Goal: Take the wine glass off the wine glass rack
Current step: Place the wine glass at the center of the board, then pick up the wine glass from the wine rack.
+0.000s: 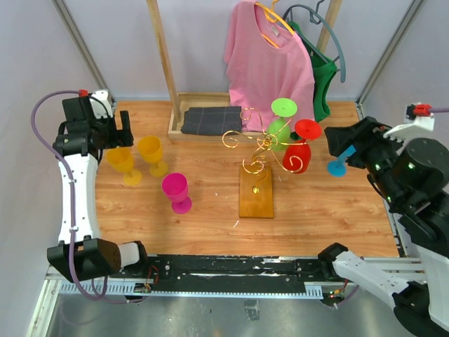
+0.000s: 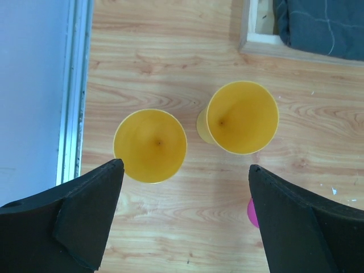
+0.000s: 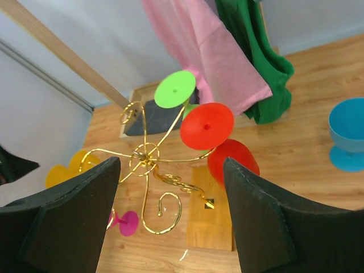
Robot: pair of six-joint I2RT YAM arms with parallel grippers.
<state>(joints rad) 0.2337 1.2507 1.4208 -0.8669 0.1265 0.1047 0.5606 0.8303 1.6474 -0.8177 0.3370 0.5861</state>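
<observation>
The wine glass rack point(image 1: 256, 191), gold wire on a brown wooden block, stands mid-table. A red wine glass point(image 1: 300, 151) and a green wine glass point(image 1: 283, 109) hang upside down from its right arms; the right wrist view shows the rack point(image 3: 145, 156), the red glass point(image 3: 206, 126) and the green one point(image 3: 175, 89). My right gripper point(image 1: 337, 146) point(image 3: 170, 161) is open, to the right of the rack and apart from it. My left gripper point(image 1: 118, 137) point(image 2: 185, 166) hovers open above two yellow glasses point(image 2: 149, 145) point(image 2: 243, 118) standing at the left, holding nothing.
A pink glass point(image 1: 176, 190) stands left of the rack and a blue glass point(image 1: 337, 168) right of it, partly behind my right gripper. At the back, a wooden tray point(image 1: 172, 119) holds a dark cloth point(image 1: 210, 119), and pink point(image 1: 270, 60) and green point(image 1: 323, 81) garments hang.
</observation>
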